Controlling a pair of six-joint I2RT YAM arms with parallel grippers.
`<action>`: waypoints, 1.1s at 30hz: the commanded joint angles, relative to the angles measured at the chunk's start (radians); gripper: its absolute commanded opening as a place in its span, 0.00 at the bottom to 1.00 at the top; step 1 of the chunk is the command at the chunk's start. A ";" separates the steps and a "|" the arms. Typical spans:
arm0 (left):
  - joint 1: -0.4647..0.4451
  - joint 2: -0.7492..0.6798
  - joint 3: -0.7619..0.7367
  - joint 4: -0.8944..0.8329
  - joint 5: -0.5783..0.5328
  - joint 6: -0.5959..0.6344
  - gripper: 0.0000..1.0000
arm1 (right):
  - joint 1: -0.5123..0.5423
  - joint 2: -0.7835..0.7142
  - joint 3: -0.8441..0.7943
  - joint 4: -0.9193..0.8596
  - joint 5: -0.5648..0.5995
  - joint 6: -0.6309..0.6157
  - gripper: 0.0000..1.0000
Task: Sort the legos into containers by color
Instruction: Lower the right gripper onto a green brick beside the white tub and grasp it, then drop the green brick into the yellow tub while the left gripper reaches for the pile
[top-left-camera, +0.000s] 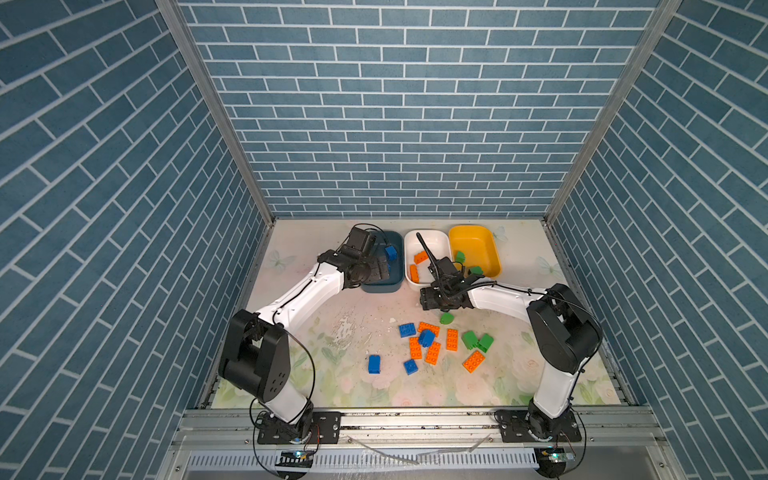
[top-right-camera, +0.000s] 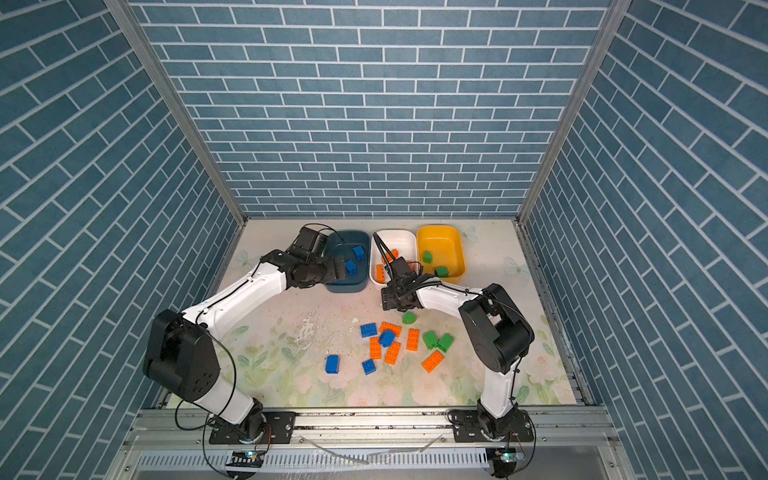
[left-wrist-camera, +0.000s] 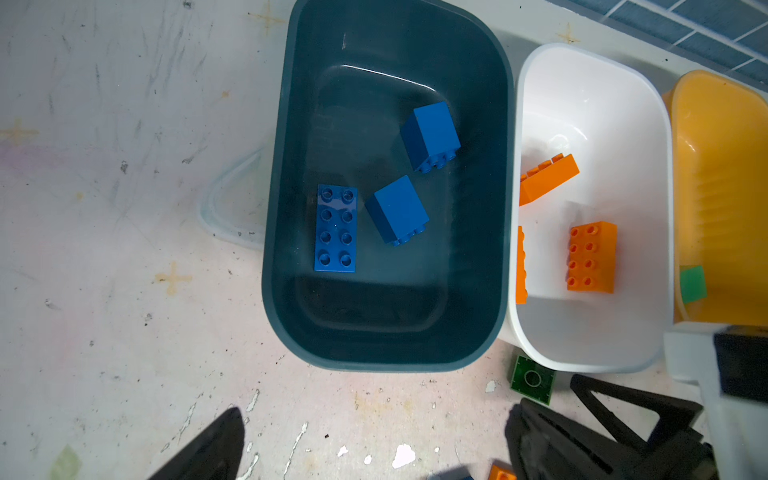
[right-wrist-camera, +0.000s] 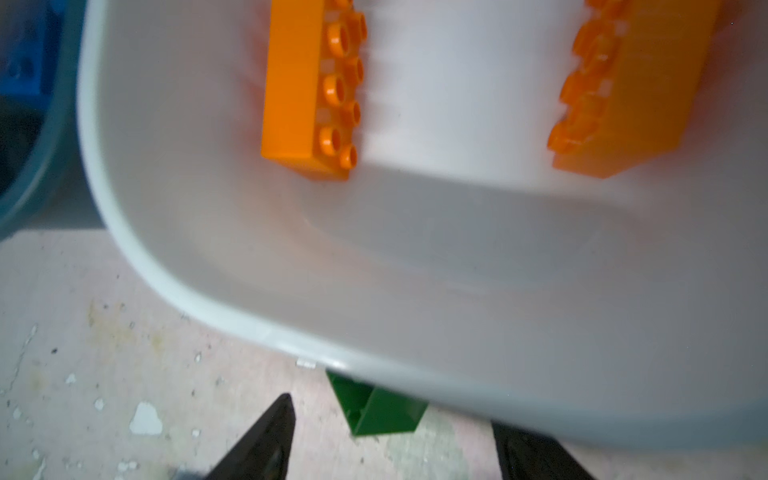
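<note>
Three containers stand in a row at the back: a teal tub (top-left-camera: 384, 287), a white tub (top-left-camera: 430, 239) and a yellow tub (top-left-camera: 473, 235). In the left wrist view the teal tub (left-wrist-camera: 282, 249) holds three blue legos (left-wrist-camera: 336, 228). The white tub (left-wrist-camera: 590, 104) holds orange legos (left-wrist-camera: 590, 257). Green legos (top-left-camera: 460, 255) lie in the yellow tub. My left gripper (left-wrist-camera: 374, 444) hangs open and empty at the teal tub's near rim. My right gripper (right-wrist-camera: 390, 444) is low on the table at the white tub's near rim, open around an overturned green lego (right-wrist-camera: 380, 409) without touching it.
A loose heap of blue, orange and green legos (top-left-camera: 432, 340) lies on the flowered table (top-left-camera: 332, 386) in front of the right arm, with one green lego (top-left-camera: 446, 318) between the right gripper's fingers. Blue brick-patterned walls close in the back and both sides.
</note>
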 joint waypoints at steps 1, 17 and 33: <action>-0.004 0.011 0.018 -0.026 -0.014 0.012 0.99 | 0.015 0.040 0.064 -0.028 0.085 0.056 0.71; -0.004 0.038 0.013 -0.023 0.005 0.015 0.99 | 0.058 0.079 0.077 -0.159 0.194 -0.012 0.44; -0.064 0.033 0.026 -0.028 -0.061 0.038 0.99 | 0.048 -0.192 -0.185 0.024 0.183 -0.185 0.31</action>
